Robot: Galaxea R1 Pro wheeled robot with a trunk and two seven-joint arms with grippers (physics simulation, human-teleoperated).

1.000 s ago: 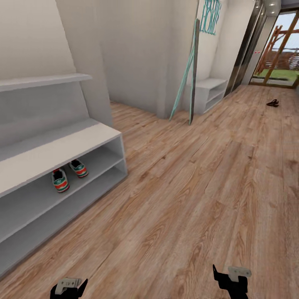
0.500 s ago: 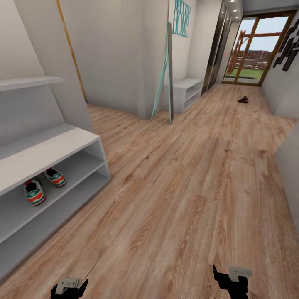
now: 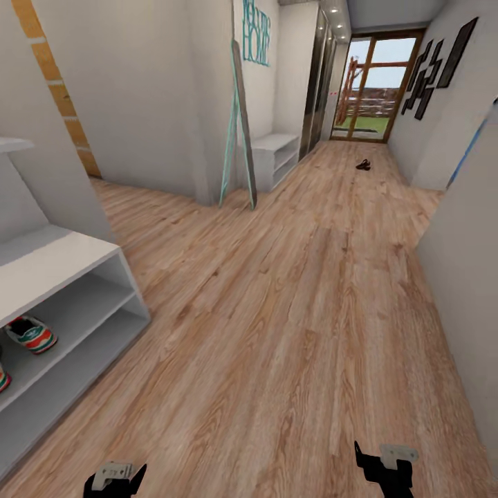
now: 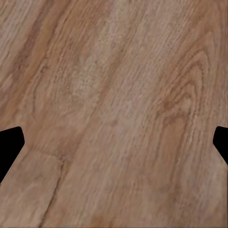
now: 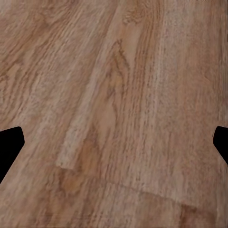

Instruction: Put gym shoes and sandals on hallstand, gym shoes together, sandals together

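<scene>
Black fingertips of the left gripper (image 4: 114, 142) and right gripper (image 5: 114, 142) stand spread wide with nothing between them, hanging low over the corridor floor (image 3: 277, 332). On the hallstand (image 3: 48, 266), a gym shoe (image 3: 31, 333) rests on the upper open shelf, its mate (image 3: 2, 377) just beside it at the picture's edge. The sandals (image 3: 362, 164) lie far down the corridor, near the glass door (image 3: 366, 93). Likely light and flexible, with thin straps; a grip across the flat sole edge should hold better.
</scene>
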